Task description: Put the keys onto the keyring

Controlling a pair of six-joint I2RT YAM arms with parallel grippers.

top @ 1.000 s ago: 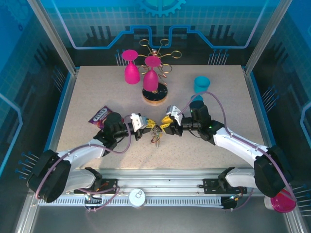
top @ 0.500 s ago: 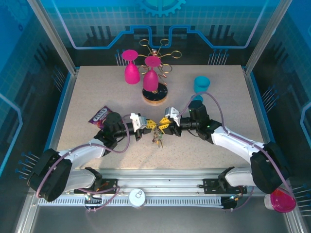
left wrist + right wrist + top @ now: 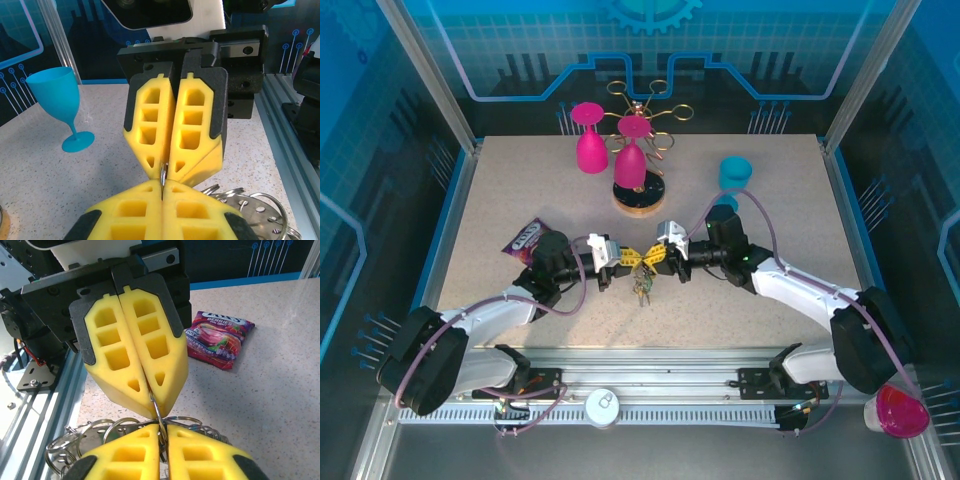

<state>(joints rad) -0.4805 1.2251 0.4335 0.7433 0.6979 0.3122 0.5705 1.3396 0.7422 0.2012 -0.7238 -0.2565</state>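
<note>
Looking down from above, you see the two end effectors meeting tip to tip on the near side of the wooden rack base (image 3: 640,196), over the open worktop (image 3: 520,180). The left end effector (image 3: 627,258) comes in from the base's near-left and the right end effector (image 3: 656,256) from its near-right, with their yellow pads touching. The keys (image 3: 642,288) hang in a small bunch straight below that meeting point, nearer to you than the base.

The wrist views give you the grip itself. From the left wrist, the right end effector (image 3: 164,169) faces you with its pads clenched. A thin strand of the keyring (image 3: 163,173) runs from its seam into the seam of the left end effector (image 3: 162,184), which is clenched just as tight. From the right wrist, the same strand (image 3: 156,411) passes between the left end effector (image 3: 149,402) and the right one (image 3: 161,429). Both are grasping the keyring.

The left wrist view also shows metal loops (image 3: 250,205) low beside the pads and an upright blue glass (image 3: 60,100), which stands to the right of the base. The right wrist view shows a snack packet (image 3: 217,337), lying to the base's near-left.
</note>
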